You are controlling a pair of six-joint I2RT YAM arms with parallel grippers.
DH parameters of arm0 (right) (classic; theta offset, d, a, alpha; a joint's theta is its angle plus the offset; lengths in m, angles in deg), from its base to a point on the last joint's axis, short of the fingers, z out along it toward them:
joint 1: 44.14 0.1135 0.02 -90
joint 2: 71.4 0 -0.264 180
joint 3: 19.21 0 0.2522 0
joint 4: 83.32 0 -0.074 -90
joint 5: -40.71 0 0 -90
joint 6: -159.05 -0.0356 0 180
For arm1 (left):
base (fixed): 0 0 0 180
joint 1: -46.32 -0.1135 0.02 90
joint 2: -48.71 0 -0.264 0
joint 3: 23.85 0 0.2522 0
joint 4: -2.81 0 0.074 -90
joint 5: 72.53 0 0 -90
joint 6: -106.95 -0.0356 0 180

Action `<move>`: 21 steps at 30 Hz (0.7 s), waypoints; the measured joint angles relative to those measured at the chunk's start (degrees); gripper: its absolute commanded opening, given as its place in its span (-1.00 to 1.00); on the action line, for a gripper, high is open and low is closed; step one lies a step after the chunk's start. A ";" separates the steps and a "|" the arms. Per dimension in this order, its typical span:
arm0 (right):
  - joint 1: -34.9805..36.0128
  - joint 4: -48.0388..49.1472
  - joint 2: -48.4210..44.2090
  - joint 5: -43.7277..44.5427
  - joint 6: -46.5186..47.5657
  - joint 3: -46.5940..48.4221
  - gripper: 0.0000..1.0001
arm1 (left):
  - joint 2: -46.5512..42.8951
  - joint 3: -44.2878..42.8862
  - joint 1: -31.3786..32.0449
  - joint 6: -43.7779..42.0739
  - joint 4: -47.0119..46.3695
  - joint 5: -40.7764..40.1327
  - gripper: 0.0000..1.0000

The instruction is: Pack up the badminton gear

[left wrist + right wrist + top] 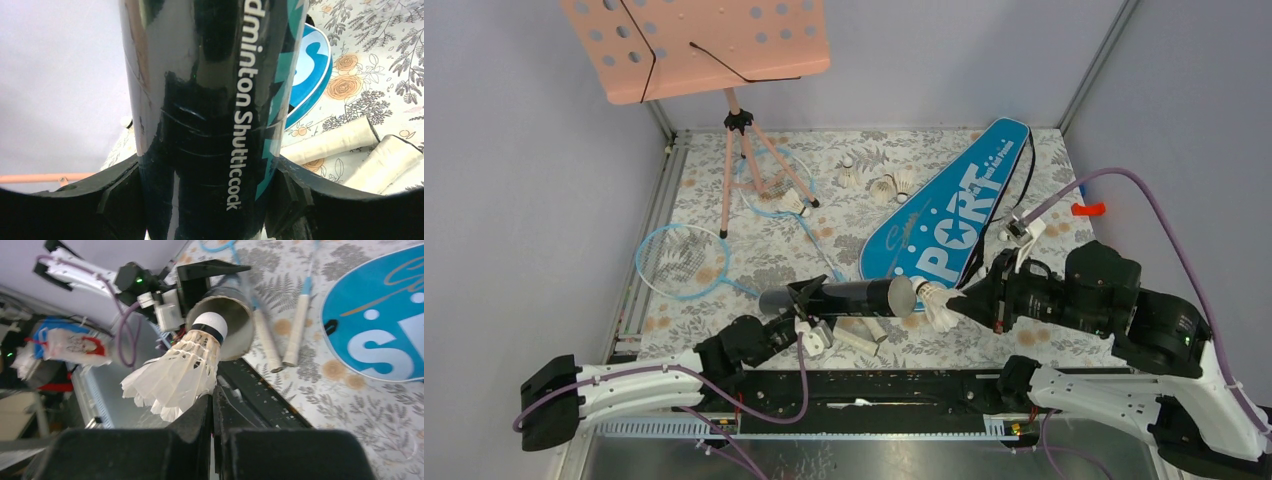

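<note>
Holding tube (864, 296) in left gripper (809, 293), jaws wide around it; pinching shuttlecock (936, 303) skirt in closed right gripper (959, 302), cork at tube's 3 o'clock mouth

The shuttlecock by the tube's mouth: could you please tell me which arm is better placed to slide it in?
Likely right. The right gripper pinches the shuttlecock by its feathers, cork aimed at the open tube; the left gripper is occupied clamping it.
</note>
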 measured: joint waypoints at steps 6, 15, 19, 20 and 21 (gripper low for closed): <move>-0.04 -3.76 6.23 -6.58 0.33 6.21 -1.00 | -0.11 -0.24 -0.57 -0.42 0.66 2.86 -0.84; -0.07 -8.55 15.37 -10.12 2.38 9.31 -1.00 | -0.39 -1.22 -0.63 -0.46 2.40 6.36 -0.86; -0.07 -9.79 17.44 -10.10 3.23 10.05 -1.00 | -0.15 -1.22 -0.70 -0.44 2.36 7.67 -0.86; -0.07 -10.05 18.01 -10.10 3.48 10.56 -1.00 | 0.02 -1.22 -0.70 -0.42 2.29 7.89 -0.86; -0.09 -10.43 18.64 -10.08 3.74 11.13 -1.00 | 0.09 -1.22 -0.70 -0.35 2.29 8.11 -0.86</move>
